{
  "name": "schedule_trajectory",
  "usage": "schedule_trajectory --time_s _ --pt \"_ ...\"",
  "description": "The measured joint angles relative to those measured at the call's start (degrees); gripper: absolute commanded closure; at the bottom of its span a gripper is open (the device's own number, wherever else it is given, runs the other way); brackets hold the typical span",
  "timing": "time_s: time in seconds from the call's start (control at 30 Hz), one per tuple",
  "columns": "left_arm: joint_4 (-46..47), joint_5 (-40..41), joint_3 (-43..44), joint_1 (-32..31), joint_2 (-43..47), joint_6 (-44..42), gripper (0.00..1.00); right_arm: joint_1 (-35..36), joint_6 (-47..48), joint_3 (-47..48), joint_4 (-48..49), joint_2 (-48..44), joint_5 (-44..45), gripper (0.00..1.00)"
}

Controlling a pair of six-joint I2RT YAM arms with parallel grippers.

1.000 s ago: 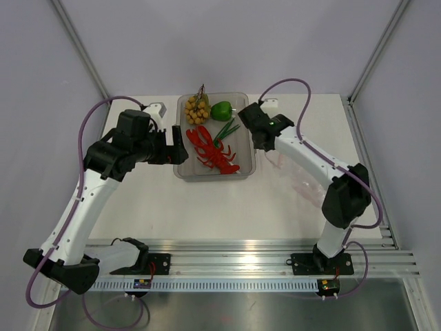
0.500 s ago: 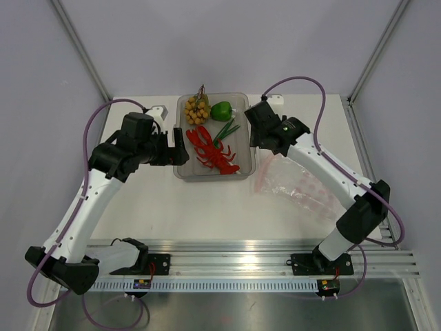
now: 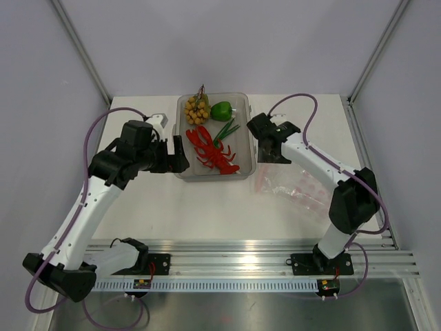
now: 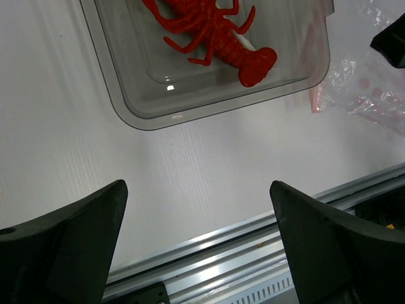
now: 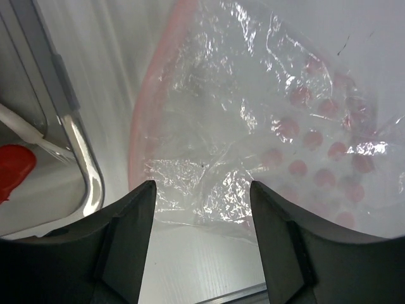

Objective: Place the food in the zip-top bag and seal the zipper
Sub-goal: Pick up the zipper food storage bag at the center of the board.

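Right gripper (image 5: 201,196), jaws spread, hovers over the crinkly clear zip-top bag (image 5: 272,120) lying flat right of the rigid clear tray (image 4: 111,69); left gripper (image 4: 196,190), also spread, hangs left of the tray holding the red toy lobster (image 4: 215,31). The film looks limp, slippery: pinch the stiffer pink-red zipper strip (image 5: 136,126)

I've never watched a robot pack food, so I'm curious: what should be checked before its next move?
1. Right gripper open over the bag: ok.
2. Left gripper open and empty: ok.
3. Bag gripped by either gripper: not ok.
4. Bag mouth open at the zipper: cannot tell.
5. Lobster, pepper, balls and stalks lying in the tray, within reach: ok.
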State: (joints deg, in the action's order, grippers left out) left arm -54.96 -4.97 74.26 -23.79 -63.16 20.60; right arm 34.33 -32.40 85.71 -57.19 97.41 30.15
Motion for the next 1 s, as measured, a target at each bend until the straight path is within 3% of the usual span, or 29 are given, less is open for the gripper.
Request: schedule_trajectory --time_s 0.17,0.3,0.4,0.5,0.7,0.87,1.0 --pt "2.78 -4.57 -4.79 -1.36 3.43 1.22 0.06 -0.63 -0.02 -7.17 2.91 -1.14 -3.87 0.29" --pt "7.93 -7.39 -10.40 -10.23 2.67 5.55 0.07 -1.81 -0.61 -14.01 5.11 -6.36 -6.75 0.22" --pt "13.49 -8.22 -12.00 -19.15 -2.05 9.22 0.07 -5.70 -0.87 -18.93 6.34 -14.58 -8.87 0.20" --pt "20.24 -9.44 -12.04 -23.80 -8.48 12.41 0.09 -10.58 -0.87 -21.51 6.47 -23.47 -10.25 0.17" --pt "33.86 -8.37 -11.85 -24.37 -21.66 18.86 0.15 -13.35 -0.44 -22.10 5.77 -34.91 -11.56 0.15" --pt "40.54 -6.93 -9.55 -25.16 -33.55 22.82 0.18 -13.40 0.31 -22.75 4.00 -35.65 -12.98 0.12" --pt "43.50 -7.04 -10.84 -25.83 -35.04 24.30 0.18 -13.40 2.51 -23.71 3.93 -33.77 -17.62 0.10"
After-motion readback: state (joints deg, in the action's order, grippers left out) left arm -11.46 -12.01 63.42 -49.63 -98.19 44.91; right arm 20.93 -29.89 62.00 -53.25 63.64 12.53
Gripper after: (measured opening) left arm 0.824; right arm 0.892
